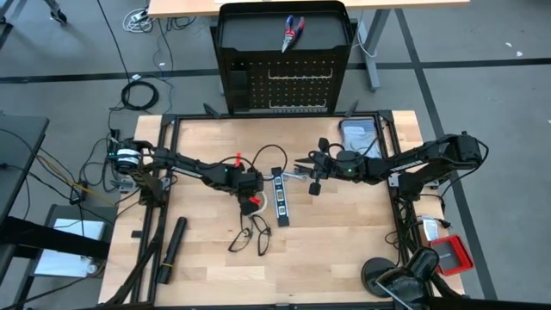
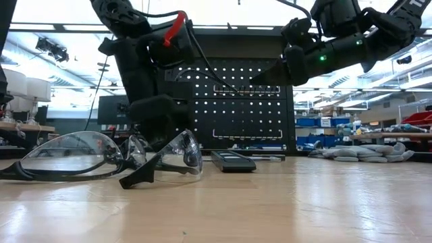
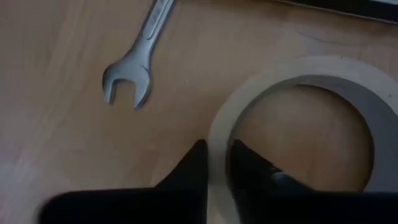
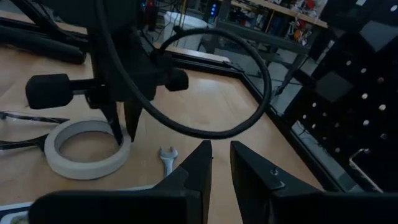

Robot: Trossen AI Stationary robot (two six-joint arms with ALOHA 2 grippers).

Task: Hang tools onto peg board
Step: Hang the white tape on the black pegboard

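The white tape ring (image 3: 298, 81) lies flat on the table, and my left gripper (image 3: 217, 149) is shut across its wall. It also shows in the right wrist view, the tape ring (image 4: 87, 146) under my left gripper (image 4: 124, 134). A small silver wrench (image 3: 134, 68) lies beside it. A pair of black-framed glasses (image 1: 250, 234) lies nearer the front edge, and the black strip with white squares (image 1: 280, 200) lies mid-table. The pliers (image 1: 293, 33) rest on top of the peg board (image 1: 284, 82). My right gripper (image 4: 221, 158) hovers above the table, narrowly open and holding nothing. My left gripper pinches the tape ring's wall (image 3: 219, 134), one finger (image 3: 249, 165) inside the ring and the other (image 3: 189, 168) outside. The fingers come steeply from above, pointing down. The ring lies flat on the table.
A long black cylinder (image 1: 172, 250) lies near the left front. A pile of grey bags sits at the far right, and a red box (image 1: 452, 254) stands off the table's right side. A black frame rail (image 1: 275, 119) runs along the table's far edge before the peg board.
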